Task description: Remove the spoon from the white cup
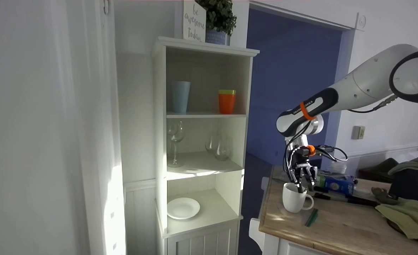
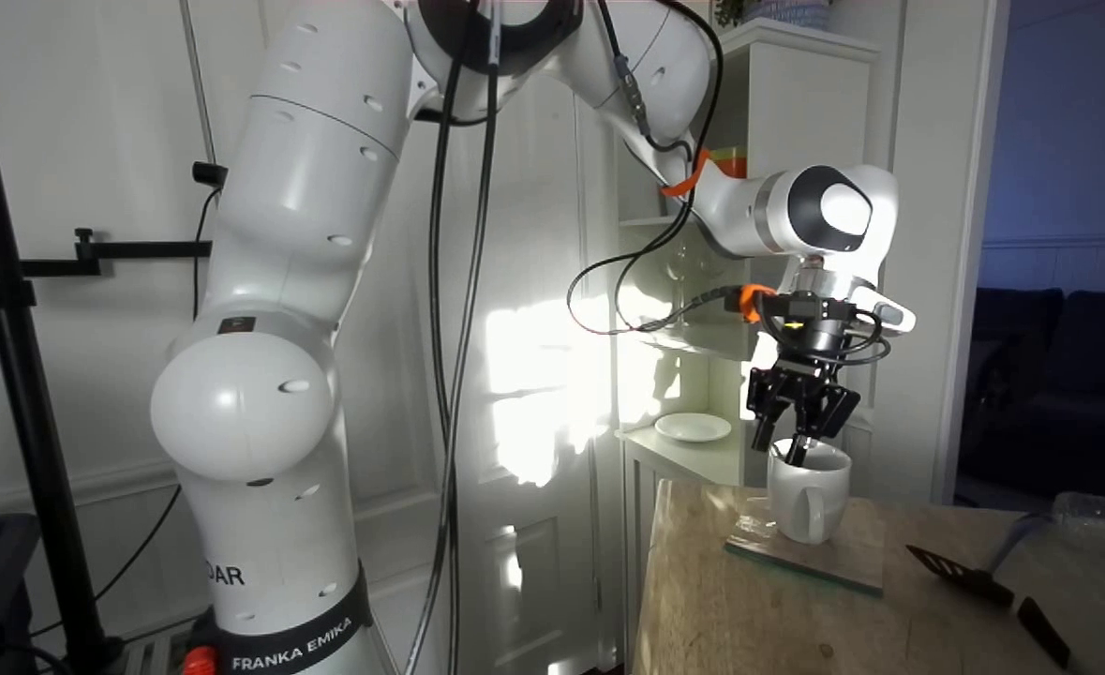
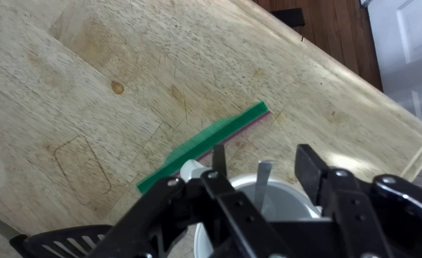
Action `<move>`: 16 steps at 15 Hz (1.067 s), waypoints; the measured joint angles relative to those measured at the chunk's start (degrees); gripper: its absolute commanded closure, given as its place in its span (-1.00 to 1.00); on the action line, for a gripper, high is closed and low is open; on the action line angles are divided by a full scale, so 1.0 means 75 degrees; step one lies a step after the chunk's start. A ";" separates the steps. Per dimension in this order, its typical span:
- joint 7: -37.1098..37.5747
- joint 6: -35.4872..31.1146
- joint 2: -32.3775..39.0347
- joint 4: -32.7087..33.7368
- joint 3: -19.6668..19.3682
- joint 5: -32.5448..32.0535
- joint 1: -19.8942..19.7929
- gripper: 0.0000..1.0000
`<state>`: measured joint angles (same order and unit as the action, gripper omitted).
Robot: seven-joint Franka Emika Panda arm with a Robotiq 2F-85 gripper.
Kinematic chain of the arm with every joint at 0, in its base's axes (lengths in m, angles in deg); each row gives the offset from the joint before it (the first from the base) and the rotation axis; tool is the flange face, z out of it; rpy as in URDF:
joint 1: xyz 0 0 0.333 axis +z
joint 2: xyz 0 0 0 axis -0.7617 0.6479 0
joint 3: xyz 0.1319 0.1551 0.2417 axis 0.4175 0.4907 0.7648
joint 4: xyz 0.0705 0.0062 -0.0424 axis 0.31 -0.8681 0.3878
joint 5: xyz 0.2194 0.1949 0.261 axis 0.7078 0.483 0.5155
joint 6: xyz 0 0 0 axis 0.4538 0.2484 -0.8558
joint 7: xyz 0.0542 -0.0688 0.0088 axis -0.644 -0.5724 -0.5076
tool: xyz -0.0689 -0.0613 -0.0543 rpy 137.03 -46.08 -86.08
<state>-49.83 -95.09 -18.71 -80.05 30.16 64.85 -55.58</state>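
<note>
One spoon, clearest in wrist view

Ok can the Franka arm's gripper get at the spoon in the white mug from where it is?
Probably yes. In the wrist view the gripper is open and the metal spoon handle rises from the white mug between its fingers, with nothing seen blocking them; depth is hard to judge there.

The bent arm points parted jaws downward.
</note>
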 measured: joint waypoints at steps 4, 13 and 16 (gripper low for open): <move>-0.0016 0.0141 0.0165 0.0210 0.0013 0.0004 0.0000 0.85; -0.0027 0.0434 0.0213 0.0497 0.0014 0.0011 -0.0003 0.85; -0.0028 0.0994 -0.0011 0.0574 0.0016 0.0069 -0.0003 0.85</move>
<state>-50.04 -87.64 -18.80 -75.75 30.27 65.37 -55.60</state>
